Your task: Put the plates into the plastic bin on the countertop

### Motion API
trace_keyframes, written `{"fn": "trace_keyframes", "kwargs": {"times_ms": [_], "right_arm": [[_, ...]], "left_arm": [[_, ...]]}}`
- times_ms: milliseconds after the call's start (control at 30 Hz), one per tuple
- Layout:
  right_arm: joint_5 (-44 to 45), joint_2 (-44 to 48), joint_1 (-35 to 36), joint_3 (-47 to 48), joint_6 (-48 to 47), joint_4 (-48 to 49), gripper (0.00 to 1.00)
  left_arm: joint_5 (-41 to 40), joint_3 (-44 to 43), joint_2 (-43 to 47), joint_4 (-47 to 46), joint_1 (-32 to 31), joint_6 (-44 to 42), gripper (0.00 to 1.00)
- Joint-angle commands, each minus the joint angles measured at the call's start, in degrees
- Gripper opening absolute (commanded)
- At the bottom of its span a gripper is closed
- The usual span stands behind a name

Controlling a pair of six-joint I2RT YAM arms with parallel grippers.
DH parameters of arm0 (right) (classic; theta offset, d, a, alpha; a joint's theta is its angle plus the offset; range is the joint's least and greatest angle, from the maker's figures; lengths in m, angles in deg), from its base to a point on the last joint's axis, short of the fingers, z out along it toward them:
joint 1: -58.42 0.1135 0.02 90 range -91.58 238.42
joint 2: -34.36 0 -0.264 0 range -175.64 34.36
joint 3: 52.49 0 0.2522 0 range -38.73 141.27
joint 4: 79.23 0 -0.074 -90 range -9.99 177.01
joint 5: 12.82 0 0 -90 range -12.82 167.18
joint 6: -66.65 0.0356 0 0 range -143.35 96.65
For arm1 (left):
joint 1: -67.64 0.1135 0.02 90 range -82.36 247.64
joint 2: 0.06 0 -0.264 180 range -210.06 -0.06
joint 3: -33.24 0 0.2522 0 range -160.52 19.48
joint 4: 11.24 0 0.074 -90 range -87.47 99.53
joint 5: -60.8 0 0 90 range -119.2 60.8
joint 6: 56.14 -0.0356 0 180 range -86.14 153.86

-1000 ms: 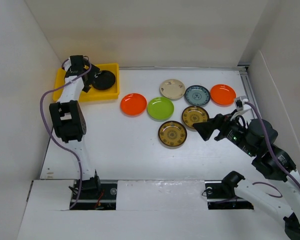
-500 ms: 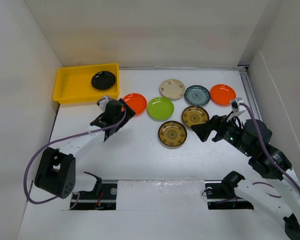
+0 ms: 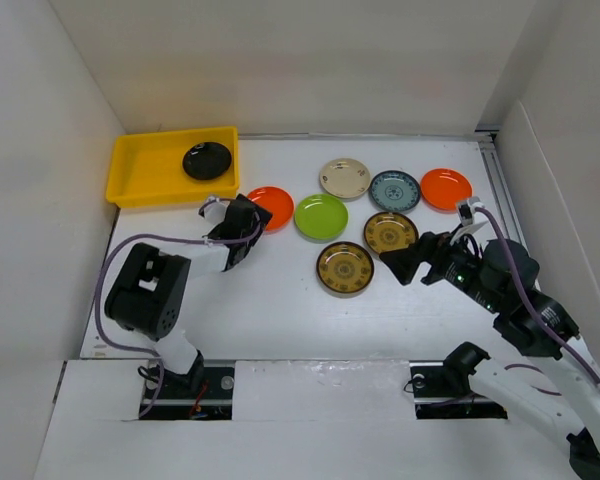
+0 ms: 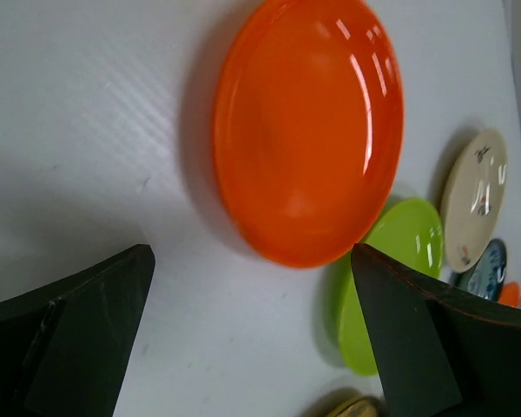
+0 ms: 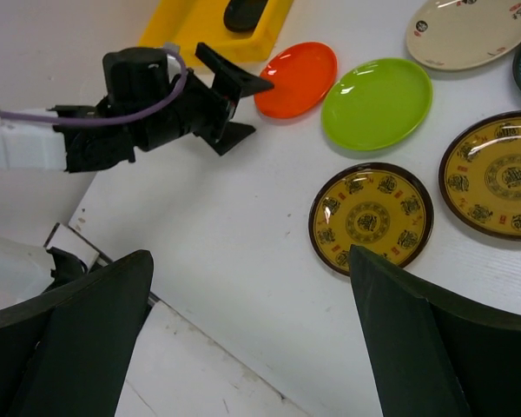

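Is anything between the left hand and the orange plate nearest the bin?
Nothing visible does. The open left hand faces the orange plate, with only countertop between them. The lime green plate lies beyond the orange one, not in the way.

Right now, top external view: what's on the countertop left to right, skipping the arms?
Yellow plastic bin holding the black plate → near-bin orange plate → lime green plate → cream plate → teal-patterned plate → rightmost orange plate. Left out: front gold-patterned plate and back gold-patterned plate, which line up with cream and teal.
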Motion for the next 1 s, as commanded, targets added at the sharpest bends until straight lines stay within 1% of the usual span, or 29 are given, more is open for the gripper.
{"fn": "trace_keyframes", "kwargs": {"times_ms": [0, 33, 100, 167, 200, 267, 300, 333, 433, 467, 633, 733, 800, 833, 967], "right_arm": [[0.39, 1.26, 0.58, -0.08, 0.34, 2.67, 1.0], [0.4, 1.26, 0.58, -0.08, 0.34, 2.66, 1.0], [1.54, 1.79, 0.06, -0.08, 0.34, 1.52, 1.0], [1.54, 2.41, 0.05, -0.08, 0.34, 1.52, 1.0], [2.06, 2.41, 0.05, -0.08, 0.34, 0.82, 1.0], [2.07, 2.93, 0.05, 0.44, 0.34, 0.81, 1.0], [2.59, 2.93, 0.05, 0.44, 0.34, 0.29, 1.0], [2.6, 2.93, 0.05, 0.44, 0.34, 0.29, 1.0], [2.6, 3.46, 0.05, 0.44, 0.34, 0.29, 1.0], [2.6, 3.46, 0.05, 0.44, 0.34, 0.29, 1.0], [2.6, 4.07, 0.05, 0.44, 0.34, -0.24, 1.0], [2.6, 4.08, 0.05, 0.44, 0.34, -0.24, 1.0], [2.6, 4.6, 0.05, 0.44, 0.34, -0.24, 1.0], [3.12, 4.6, 0.05, 0.44, 0.34, -0.24, 1.0], [3.12, 4.6, 0.05, 0.44, 0.34, -0.24, 1.0]], "left_arm": [[1.51, -3.79, -8.66, 2.26, 1.3, 4.02, 0.98], [2.38, -4.76, -9.91, 2.79, 1.3, 4.72, 0.92], [2.39, -6.78, -12.36, 3.58, 1.3, 5.95, 0.85], [2.39, -7.32, -12.91, 4.91, 1.3, 7.19, 0.78], [2.39, -7.84, -12.91, 5.86, 1.3, 8.15, 0.69], [1.87, -7.85, -12.91, 6.48, 1.3, 8.77, 0.59], [1.86, -7.85, -12.91, 6.49, 1.3, 9.29, 0.44], [1.86, -7.85, -12.91, 7.1, 1.3, 9.3, 0.34], [1.86, -8.37, -12.91, 8.33, 1.3, 9.3, 0.16], [1.86, -8.37, -12.91, 8.33, 1.3, 9.3, 0.0], [0.64, -9.61, -10.81, 12.46, 1.3, 9.83, 0.0], [-0.85, -10.74, -5.54, 12.99, 1.3, 7.46, 0.0], [-1.47, -13.99, -2.38, 14.3, 1.3, 5.53, 0.0], [-1.48, -15.48, -1.49, 14.83, 1.3, 2.74, 0.0], [-2.7, -24.53, 0.28, 19.75, 1.3, -1.24, 0.0]]}}
